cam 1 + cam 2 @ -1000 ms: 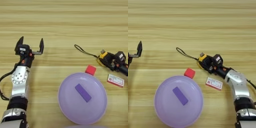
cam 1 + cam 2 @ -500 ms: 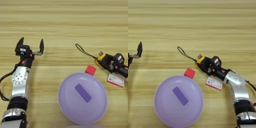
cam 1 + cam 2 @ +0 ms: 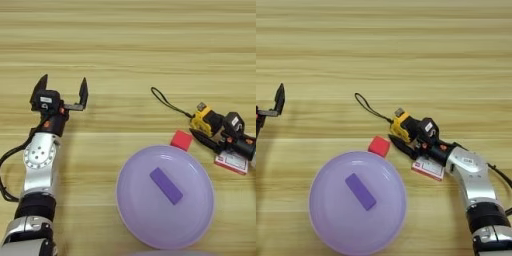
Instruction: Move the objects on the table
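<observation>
Right gripper (image 3: 402, 135) jaws open to release the tape measure (image 3: 401, 126) just right of the plate (image 3: 331, 220); cube (image 3: 379, 146) touches plate rim, block (image 3: 360, 191) on plate. Left gripper (image 3: 61, 91) jaws wide, far left of plate.

The bench (image 3: 130, 40) is light brown wood grain with darker horizontal streaks. The round plate (image 3: 200, 220) is plain lilac, and the rectangular block (image 3: 166, 185) on it is a deeper purple. The cube (image 3: 181, 140) is solid red. The tape measure (image 3: 402, 127) is yellow with black parts and has a thin black cord (image 3: 370, 108). The flat card box (image 3: 428, 168) is white with red edging. Both arms are silver with black joints; the left tool (image 3: 60, 92) and right tool (image 3: 408, 141) have black fingers.
</observation>
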Robot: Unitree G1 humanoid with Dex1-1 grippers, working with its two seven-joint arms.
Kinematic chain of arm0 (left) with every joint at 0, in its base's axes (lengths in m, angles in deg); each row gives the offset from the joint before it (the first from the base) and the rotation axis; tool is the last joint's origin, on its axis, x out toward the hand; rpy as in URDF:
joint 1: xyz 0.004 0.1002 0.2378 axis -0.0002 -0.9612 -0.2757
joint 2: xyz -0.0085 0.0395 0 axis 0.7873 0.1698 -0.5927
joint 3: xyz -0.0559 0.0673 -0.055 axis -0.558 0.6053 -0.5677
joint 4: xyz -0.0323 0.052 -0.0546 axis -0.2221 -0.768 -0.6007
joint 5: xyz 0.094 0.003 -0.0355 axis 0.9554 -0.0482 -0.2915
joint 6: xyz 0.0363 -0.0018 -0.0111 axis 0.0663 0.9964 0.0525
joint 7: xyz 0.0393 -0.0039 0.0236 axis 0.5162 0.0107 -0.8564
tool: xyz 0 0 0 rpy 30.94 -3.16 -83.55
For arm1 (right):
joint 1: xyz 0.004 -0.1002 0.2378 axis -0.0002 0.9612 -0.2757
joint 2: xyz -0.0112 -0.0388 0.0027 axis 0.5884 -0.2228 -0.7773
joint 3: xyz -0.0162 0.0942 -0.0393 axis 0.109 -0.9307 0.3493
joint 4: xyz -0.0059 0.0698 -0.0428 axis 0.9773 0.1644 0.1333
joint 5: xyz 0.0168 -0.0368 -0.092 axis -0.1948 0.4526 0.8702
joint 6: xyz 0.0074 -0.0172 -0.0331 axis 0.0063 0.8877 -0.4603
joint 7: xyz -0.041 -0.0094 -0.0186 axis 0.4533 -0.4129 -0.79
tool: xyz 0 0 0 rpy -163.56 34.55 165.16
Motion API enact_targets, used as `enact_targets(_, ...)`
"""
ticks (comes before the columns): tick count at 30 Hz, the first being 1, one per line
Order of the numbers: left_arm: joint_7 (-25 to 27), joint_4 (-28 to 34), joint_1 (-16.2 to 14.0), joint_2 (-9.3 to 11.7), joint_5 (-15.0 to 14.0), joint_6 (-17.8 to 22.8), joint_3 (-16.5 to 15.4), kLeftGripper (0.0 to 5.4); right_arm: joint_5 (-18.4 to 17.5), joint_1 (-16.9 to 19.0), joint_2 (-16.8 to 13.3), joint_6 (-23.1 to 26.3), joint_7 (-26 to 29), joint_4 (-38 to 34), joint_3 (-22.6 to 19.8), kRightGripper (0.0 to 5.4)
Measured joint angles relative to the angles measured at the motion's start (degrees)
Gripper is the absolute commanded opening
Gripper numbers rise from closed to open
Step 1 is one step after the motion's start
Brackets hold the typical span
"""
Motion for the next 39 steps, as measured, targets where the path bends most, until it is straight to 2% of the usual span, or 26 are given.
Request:
enact_targets(8,0.0,0.0,0.0,0.0,0.0,-0.02,0.01,5.4,-0.31,0.0,0.22,0.04,0.01,-0.14,-0.13,5.38)
enact_targets(18,-0.05,0.02,-0.01,-0.07,0.02,-0.03,0.08,5.4,-3.08,-0.02,1.38,-1.4,-0.01,-3.31,-1.97,5.38)
enact_targets(28,-0.11,0.01,0.0,-0.11,0.03,-0.05,0.09,5.4,-3.8,-0.02,1.6,-1.5,0.01,-3.84,-2.7,5.38)
enact_targets(39,-0.18,-0.01,0.01,-0.12,0.04,-0.17,0.12,5.4,-6.65,-0.06,1.7,-2.59,0.08,-9.43,-3.85,5.38)
